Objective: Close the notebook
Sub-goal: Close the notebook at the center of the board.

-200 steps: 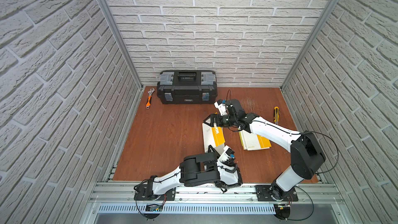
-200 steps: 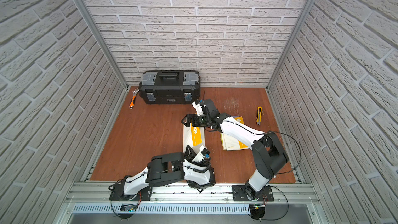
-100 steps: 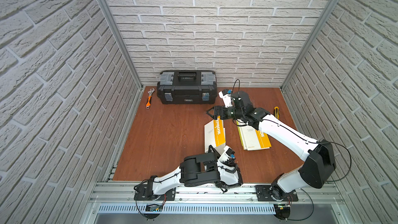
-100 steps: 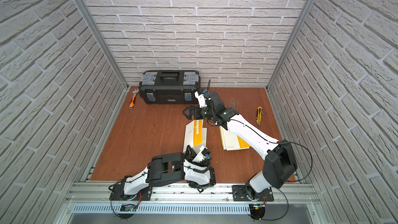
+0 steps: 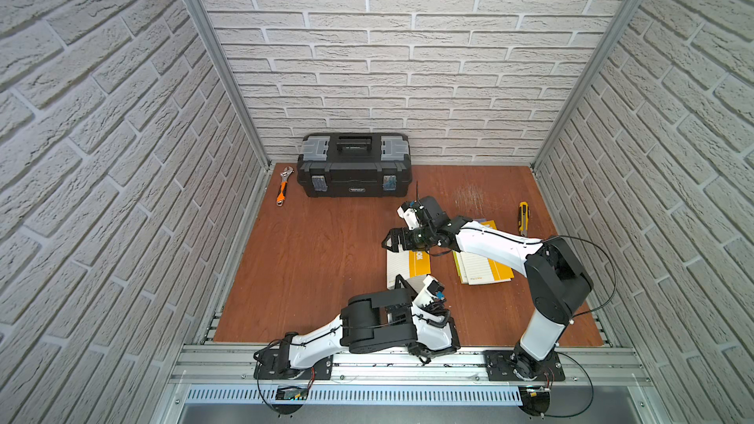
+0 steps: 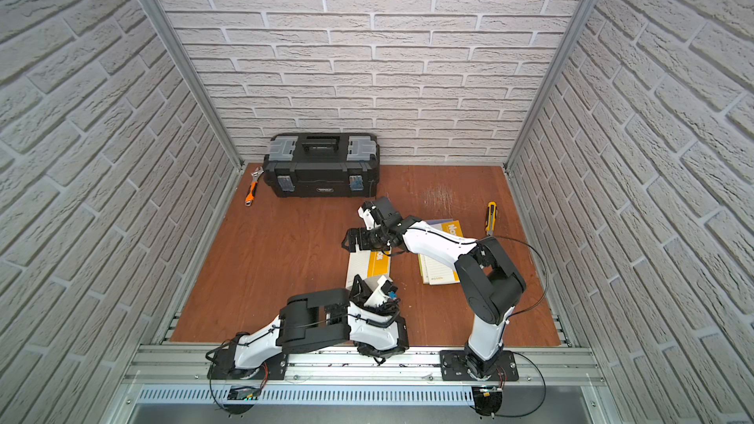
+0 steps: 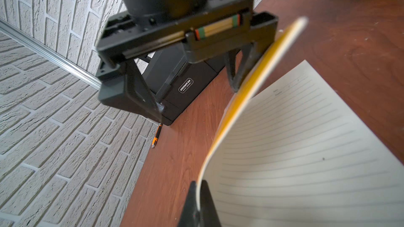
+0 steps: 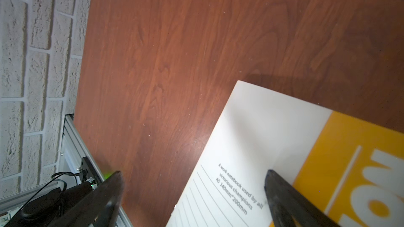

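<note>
The notebook [image 5: 408, 266] [image 6: 369, 265] has a white and yellow cover and lies on the brown table in both top views. My left gripper [image 5: 402, 281] [image 7: 198, 195] is shut on the near edge of its cover [image 7: 238, 105], which stands raised and bowed over a lined page [image 7: 306, 138]. My right gripper [image 5: 389, 240] [image 8: 193, 172] is open at the cover's far end. One of its fingertips [image 8: 270, 174] lies against the cover's outer face [image 8: 262, 132]. The other hangs over bare table.
A stack of other notebooks [image 5: 481, 269] lies beneath the right forearm. A black toolbox [image 5: 354, 165] stands at the back wall with an orange-handled wrench [image 5: 282, 186] to its left. A yellow utility knife [image 5: 522, 218] lies at the right.
The right gripper rose toward the back, then came down again at the cover's far end, a little further left. The left gripper has kept its pinch in place.
</note>
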Controlling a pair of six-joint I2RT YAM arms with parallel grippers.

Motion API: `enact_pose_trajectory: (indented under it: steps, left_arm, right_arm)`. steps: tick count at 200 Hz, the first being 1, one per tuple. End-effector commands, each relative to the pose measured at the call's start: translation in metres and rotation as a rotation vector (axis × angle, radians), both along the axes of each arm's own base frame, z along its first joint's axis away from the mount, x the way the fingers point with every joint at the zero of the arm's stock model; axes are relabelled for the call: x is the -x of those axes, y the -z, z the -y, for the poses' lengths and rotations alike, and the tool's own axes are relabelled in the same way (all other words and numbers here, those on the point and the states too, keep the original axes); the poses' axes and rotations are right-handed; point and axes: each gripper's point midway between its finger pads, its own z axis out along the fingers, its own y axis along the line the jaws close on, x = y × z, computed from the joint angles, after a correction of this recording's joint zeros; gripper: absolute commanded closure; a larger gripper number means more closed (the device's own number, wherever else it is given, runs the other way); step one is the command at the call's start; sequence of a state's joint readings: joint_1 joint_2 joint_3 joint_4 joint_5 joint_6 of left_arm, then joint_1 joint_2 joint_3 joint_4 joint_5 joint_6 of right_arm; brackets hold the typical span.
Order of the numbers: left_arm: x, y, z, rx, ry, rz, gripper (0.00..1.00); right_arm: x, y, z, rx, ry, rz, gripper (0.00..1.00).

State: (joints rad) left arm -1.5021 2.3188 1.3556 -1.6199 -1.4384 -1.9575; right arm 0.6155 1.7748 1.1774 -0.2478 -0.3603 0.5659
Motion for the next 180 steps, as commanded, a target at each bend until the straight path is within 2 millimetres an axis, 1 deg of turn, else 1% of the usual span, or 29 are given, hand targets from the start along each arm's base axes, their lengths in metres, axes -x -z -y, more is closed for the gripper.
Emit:
enact_pose_trajectory:
  steps: [1, 5, 33, 41, 51, 72, 88, 111, 115, 133, 146, 168, 180]
  left_arm:
    - [0.0, -0.011, -0.006, -0.165, 0.039, 0.011, 1.0]
    - [0.0, -0.013, -0.007, -0.151, 0.042, 0.014, 1.0]
    - [0.002, -0.033, -0.016, -0.051, 0.067, 0.036, 0.86]
    - [0.002, -0.039, -0.018, -0.029, 0.078, 0.043, 0.77]
    - [0.002, -0.045, -0.019, -0.007, 0.088, 0.049, 0.63]
    - [0.004, -0.053, -0.017, 0.021, 0.119, 0.059, 0.41]
    - [0.006, -0.05, -0.014, 0.015, 0.122, 0.056, 0.22]
    - [0.014, -0.041, -0.009, 0.016, 0.119, 0.048, 0.04]
    - [0.017, -0.042, -0.008, 0.025, 0.122, 0.047, 0.02]
    - [0.035, -0.051, -0.005, 0.094, 0.154, 0.042, 0.02]
    - [0.044, -0.061, -0.009, 0.145, 0.167, 0.035, 0.02]
    - [0.06, -0.084, -0.015, 0.23, 0.213, 0.013, 0.02]
    - [0.067, -0.089, -0.019, 0.254, 0.232, -0.029, 0.02]
  right_arm:
    - [-0.008, 0.003, 0.0, -0.024, 0.018, 0.037, 0.0]
    - [-0.007, 0.008, 0.001, -0.02, 0.018, 0.031, 0.0]
    - [-0.003, 0.033, 0.002, -0.018, 0.015, -0.001, 0.0]
    - [-0.003, 0.037, 0.001, -0.022, 0.014, -0.006, 0.0]
    - [-0.003, 0.043, -0.001, -0.03, 0.011, -0.01, 0.0]
    - [-0.004, 0.051, -0.002, -0.042, 0.017, -0.019, 0.0]
    - [-0.005, 0.055, -0.004, -0.048, 0.017, -0.024, 0.0]
    - [-0.005, 0.059, -0.005, -0.051, 0.018, -0.028, 0.0]
    - [-0.006, 0.06, -0.006, -0.051, 0.016, -0.027, 0.0]
    - [-0.007, 0.059, -0.006, -0.052, 0.017, -0.023, 0.0]
    - [-0.008, 0.059, -0.007, -0.053, 0.017, -0.024, 0.0]
    - [-0.011, 0.059, -0.01, -0.064, 0.016, -0.027, 0.0]
    - [-0.011, 0.059, -0.012, -0.069, 0.016, -0.029, 0.0]
